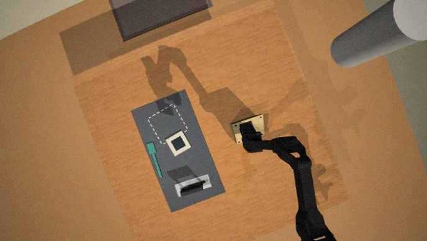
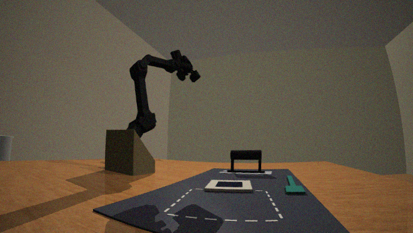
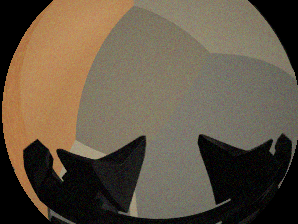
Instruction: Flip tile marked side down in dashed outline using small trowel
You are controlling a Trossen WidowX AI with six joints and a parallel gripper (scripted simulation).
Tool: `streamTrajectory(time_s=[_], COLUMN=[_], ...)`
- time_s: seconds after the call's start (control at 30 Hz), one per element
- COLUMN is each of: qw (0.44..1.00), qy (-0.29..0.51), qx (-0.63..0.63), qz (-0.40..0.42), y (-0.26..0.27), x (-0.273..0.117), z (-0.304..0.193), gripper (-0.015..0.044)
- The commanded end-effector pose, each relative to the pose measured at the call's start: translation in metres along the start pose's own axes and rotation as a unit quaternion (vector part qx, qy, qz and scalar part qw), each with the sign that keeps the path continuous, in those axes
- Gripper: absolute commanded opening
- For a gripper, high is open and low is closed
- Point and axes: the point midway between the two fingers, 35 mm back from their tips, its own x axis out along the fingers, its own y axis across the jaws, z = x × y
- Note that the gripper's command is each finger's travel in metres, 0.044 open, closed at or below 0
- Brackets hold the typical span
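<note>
The cream square tile (image 1: pixel 170 146) (image 2: pixel 209 187) lies flat on the dark mat (image 1: pixel 202 161) (image 2: pixel 312 216), its dark square marking facing up. It overlaps one side of the dashed outline (image 2: pixel 251 221) and is mostly outside it. A tool with a raised black bridge handle (image 1: pixel 192 187) (image 2: pixel 246 155) stands on a pale flat plate at the mat's far end in the exterior view. A teal flat-bladed tool (image 1: pixel 151 148) (image 2: pixel 295 189) lies along the mat's edge. My gripper (image 2: pixel 188 75) (image 3: pixel 173 139) is open and empty, high above the table and away from both tools.
The arm stands on a tan base block (image 1: pixel 260 121) (image 2: pixel 120 151) beside the mat. A dark box (image 1: pixel 161 18) is at the table's top edge in the top view. A grey cylinder (image 1: pixel 366 43) (image 2: pixel 5 148) stands beyond the base. Arm shadows cross the outline.
</note>
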Motion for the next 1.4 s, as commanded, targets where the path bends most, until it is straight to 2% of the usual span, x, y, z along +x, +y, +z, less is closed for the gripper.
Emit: streamTrajectory(time_s=[0.0, 0.5, 0.93, 1.37], qw=[0.999, 0.986, 0.969, 0.926], qy=[0.006, 0.017, 0.05, 0.101], qx=[-0.004, 0.075, 0.109, 0.191], qz=[0.048, 0.148, 0.215, 0.309], y=[0.033, 0.115, 0.176, 0.253], x=[0.005, 0.021, 0.017, 0.005], z=[0.003, 0.007, -0.003, -0.019], gripper=[0.027, 0.027, 0.027, 0.027])
